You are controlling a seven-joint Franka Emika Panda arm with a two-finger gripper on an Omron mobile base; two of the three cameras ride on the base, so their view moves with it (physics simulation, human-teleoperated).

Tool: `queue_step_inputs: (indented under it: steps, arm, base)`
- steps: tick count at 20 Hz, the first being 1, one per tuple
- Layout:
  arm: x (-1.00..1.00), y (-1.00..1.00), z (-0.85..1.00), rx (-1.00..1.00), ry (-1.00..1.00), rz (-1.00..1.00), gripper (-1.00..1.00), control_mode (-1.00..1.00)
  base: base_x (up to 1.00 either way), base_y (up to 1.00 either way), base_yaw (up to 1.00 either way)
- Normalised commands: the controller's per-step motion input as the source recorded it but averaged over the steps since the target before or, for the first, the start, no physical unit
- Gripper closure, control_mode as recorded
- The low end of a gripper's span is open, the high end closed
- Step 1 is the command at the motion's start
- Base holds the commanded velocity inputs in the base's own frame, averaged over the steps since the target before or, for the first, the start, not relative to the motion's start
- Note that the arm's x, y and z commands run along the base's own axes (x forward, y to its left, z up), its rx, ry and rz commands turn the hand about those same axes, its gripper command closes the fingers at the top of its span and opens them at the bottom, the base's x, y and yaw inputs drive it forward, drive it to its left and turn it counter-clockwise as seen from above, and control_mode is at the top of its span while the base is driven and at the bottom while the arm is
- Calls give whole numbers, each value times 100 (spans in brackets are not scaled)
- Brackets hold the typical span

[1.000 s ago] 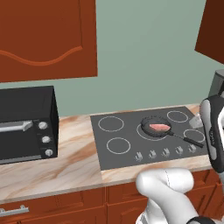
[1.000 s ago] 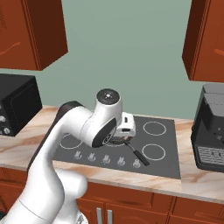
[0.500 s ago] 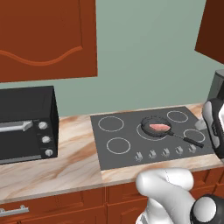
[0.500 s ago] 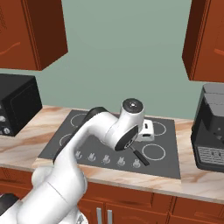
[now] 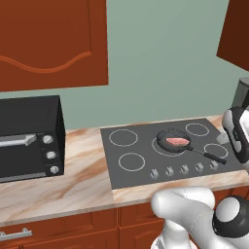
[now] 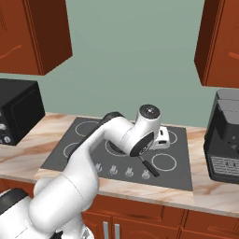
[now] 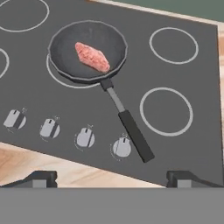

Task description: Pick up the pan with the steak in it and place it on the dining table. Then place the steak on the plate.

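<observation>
1. The gripper (image 7: pixel 111 177) hovers above the front edge of the stovetop (image 7: pixel 183 65), its fingers spread wide with nothing between them.
2. Just past the row of knobs (image 7: pixel 85 137), the handle (image 7: pixel 136 135) of the pan (image 5: pixel 172 141) points toward the hand, thin, stiff and straight. It looks like the best place to grip, but its dark end has a knob close beside it on the left.
3. The pan sits on the middle burner, rigid and probably fairly heavy, so it may tip bowl-down when lifted by the handle.
4. The steak (image 7: pixel 92 57) lies loose in the pan, soft and likely slippery; a tilt could slide it out.
5. Farther off stand a toaster oven (image 5: pixel 26 136) at the left and a coffee machine (image 6: pixel 224 137) at the right, both well apart from the pan.
</observation>
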Motion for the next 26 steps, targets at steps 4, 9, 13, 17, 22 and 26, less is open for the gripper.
queue_step_inputs:
  steps: [4, 9, 13, 17, 22, 26]
  arm:
    - [17, 0, -47, -7, 4, 5, -100, -100]
    - [27, 0, -53, -7, 4, 5, -100, -100]
    - [39, 0, -50, -2, 4, 7, -100, -100]
    - [37, -3, -48, 0, 3, 8, -100, -100]
    - [46, -15, -41, 0, 2, 9, -100, -100]
    - [76, -35, -32, 0, 5, 11, -100, -100]
  base:
    - [0, 0, 0]
    - [0, 0, 0]
    - [0, 0, 0]
    - [0, 0, 0]
    - [0, 0, 0]
    - [0, 0, 0]
